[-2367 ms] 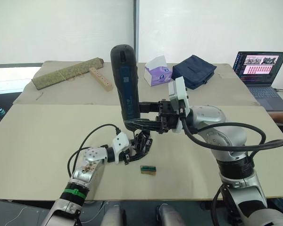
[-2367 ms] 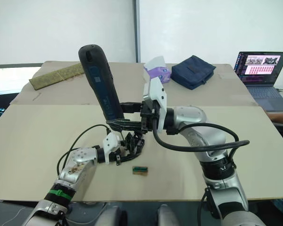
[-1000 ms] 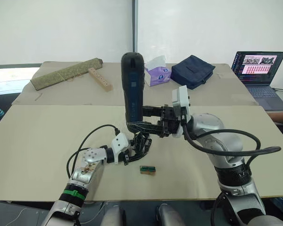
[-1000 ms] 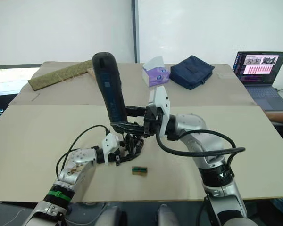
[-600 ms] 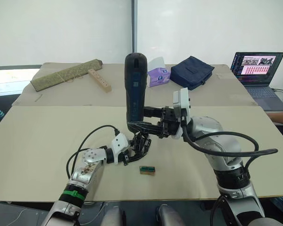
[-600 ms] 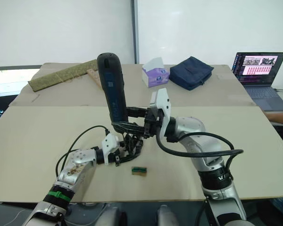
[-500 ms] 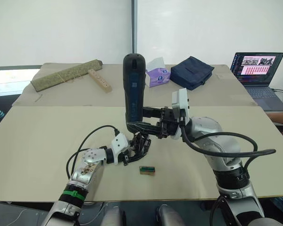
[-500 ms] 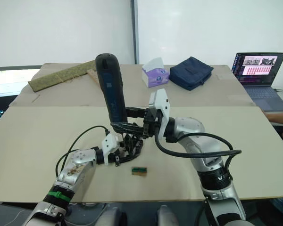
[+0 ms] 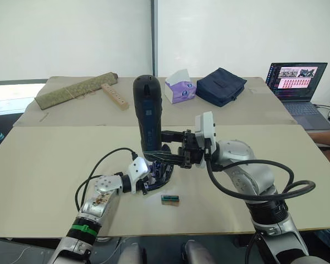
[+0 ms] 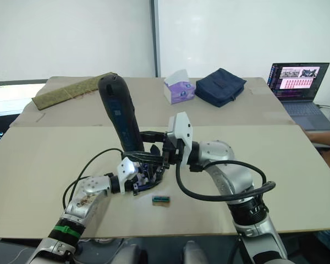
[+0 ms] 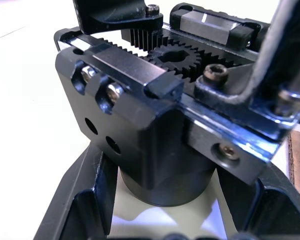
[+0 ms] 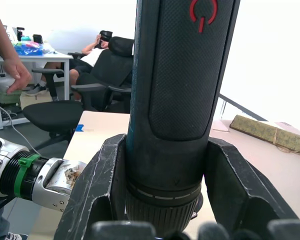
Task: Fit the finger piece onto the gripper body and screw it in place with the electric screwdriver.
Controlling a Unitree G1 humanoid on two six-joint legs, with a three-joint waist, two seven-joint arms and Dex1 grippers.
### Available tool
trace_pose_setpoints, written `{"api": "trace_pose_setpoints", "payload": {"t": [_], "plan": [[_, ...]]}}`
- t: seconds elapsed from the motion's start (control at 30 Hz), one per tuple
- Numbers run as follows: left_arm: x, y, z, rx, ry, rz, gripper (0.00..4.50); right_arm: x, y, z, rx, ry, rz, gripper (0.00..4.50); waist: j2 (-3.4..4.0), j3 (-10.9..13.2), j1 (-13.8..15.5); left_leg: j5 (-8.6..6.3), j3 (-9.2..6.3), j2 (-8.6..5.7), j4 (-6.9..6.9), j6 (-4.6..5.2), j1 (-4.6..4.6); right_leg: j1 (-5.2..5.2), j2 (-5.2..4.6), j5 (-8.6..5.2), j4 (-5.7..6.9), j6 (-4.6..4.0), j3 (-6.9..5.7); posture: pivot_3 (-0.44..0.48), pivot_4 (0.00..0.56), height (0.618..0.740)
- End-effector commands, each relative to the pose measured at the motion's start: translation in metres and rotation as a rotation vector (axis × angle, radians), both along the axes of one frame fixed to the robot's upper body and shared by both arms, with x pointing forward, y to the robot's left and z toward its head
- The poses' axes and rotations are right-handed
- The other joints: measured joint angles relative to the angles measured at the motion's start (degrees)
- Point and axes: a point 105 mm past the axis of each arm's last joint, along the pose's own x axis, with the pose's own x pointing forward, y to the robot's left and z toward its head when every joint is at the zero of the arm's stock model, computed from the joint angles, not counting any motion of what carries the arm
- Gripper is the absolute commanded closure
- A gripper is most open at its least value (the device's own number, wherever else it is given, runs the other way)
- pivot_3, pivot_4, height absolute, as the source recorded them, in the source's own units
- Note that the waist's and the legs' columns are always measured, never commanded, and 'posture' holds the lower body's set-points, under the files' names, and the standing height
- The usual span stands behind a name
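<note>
**Screwdriver held upright over the clamped gripper body**

The right gripper (image 9: 166, 149) has its jaws closed around the lower barrel of the electric screwdriver (image 9: 148, 118), just above its ribbed collar. The tool stands nearly upright, leaning a little to the left at the top, rounded end uppermost; its bit is hidden behind the jaws and the part below. In the right wrist view the two black fingers (image 12: 102, 175) press against either side of the textured barrel, with a red power symbol high on its face.

Directly beneath the tool, the left gripper (image 9: 148, 179) grips the gripper body (image 9: 160, 171), which rests on the worktop (image 9: 38, 165) near its middle. The left wrist view shows the jaws hugging the round dark base (image 11: 165, 185) from both sides, with a toothed gear, racks and screw heads on top of the assembly. I cannot make out the finger piece as a separate part.

A small green-and-tan block (image 9: 170, 198) lies on the worktop just near of the gripper body. At the far side sit a rolled mat (image 9: 74, 89), a wooden strip with holes (image 9: 115, 96), a tissue box (image 9: 179, 88) and a dark blue bag (image 9: 223, 85). An open laptop (image 9: 297, 82) stands far right.
</note>
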Motion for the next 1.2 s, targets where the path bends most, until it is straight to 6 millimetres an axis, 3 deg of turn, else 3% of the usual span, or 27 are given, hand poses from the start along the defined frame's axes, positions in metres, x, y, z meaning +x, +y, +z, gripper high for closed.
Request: {"api": "trace_pose_setpoints", "payload": {"t": [0.03,0.23,0.4,0.57,0.97,1.1,1.13,1.2], "plan": [[-0.01,0.003,-0.02,0.043,0.083,-0.014,2.18,0.009,-0.001,-0.038,-0.116,0.116,-0.036,2.68,0.0,0.0,0.0,0.0,0.0,0.0,-0.03,0.0,0.04,0.03,0.01,-0.01,0.0,-0.02,0.0,0.0,0.15,0.74],[-0.009,0.003,-0.02,0.044,0.08,-0.013,2.18,0.008,-0.004,-0.021,-0.079,0.06,-0.016,2.68,0.0,0.0,0.0,0.0,-0.01,0.01,-0.07,0.0,0.08,0.06,0.01,-0.03,-0.01,-0.04,0.0,0.0,0.15,0.74],[-0.008,0.004,-0.021,0.049,0.077,-0.004,2.18,-0.002,-0.008,0.015,0.028,-0.048,0.047,2.68,-0.03,0.0,0.1,0.0,-0.01,0.01,-0.07,0.0,0.02,0.0,0.0,-0.03,-0.01,-0.04,0.0,0.0,0.15,0.74],[-0.006,0.004,-0.023,0.051,0.079,0.007,2.18,-0.011,-0.012,0.038,0.096,-0.107,0.103,2.68,-0.04,0.1,0.2,0.0,-0.01,0.0,-0.07,0.0,-0.23,-0.26,0.0,-0.02,0.0,-0.04,0.0,0.0,0.15,0.74],[-0.008,0.004,-0.032,0.055,0.086,0.015,2.18,-0.03,-0.025,0.06,0.11,-0.09,0.225,2.68,-0.04,0.2,0.3,0.0,-0.05,-0.01,-0.07,0.0,-0.4,-0.35,-0.01,-0.01,-0.06,-0.03,-0.02,0.0,0.15,0.74],[-0.005,0.011,-0.032,0.051,0.087,0.055,0.31,-0.046,-0.04,0.079,0.093,-0.041,0.287,2.68,0.03,0.3,0.4,0.0,-0.12,0.0,-0.07,0.0,-0.41,-0.35,-0.06,-0.01,-0.08,-0.03,-0.01,0.0,0.15,0.74],[-0.005,0.013,-0.031,0.055,0.073,0.06,0.11,-0.049,-0.044,0.084,0.087,-0.039,0.286,2.68,0.08,0.3,0.4,0.0,-0.18,0.01,-0.07,0.0,-0.41,-0.35,-0.08,-0.01,-0.08,-0.03,-0.01,0.0,0.15,0.74],[-0.007,0.017,-0.027,0.034,0.067,0.055,0.11,-0.05,-0.053,0.095,0.082,-0.035,0.267,2.68,0.09,0.3,0.3,0.0,-0.28,0.01,-0.07,0.0,-0.4,-0.34,-0.09,0.0,-0.08,-0.03,0.0,0.0,0.15,0.74]]}}
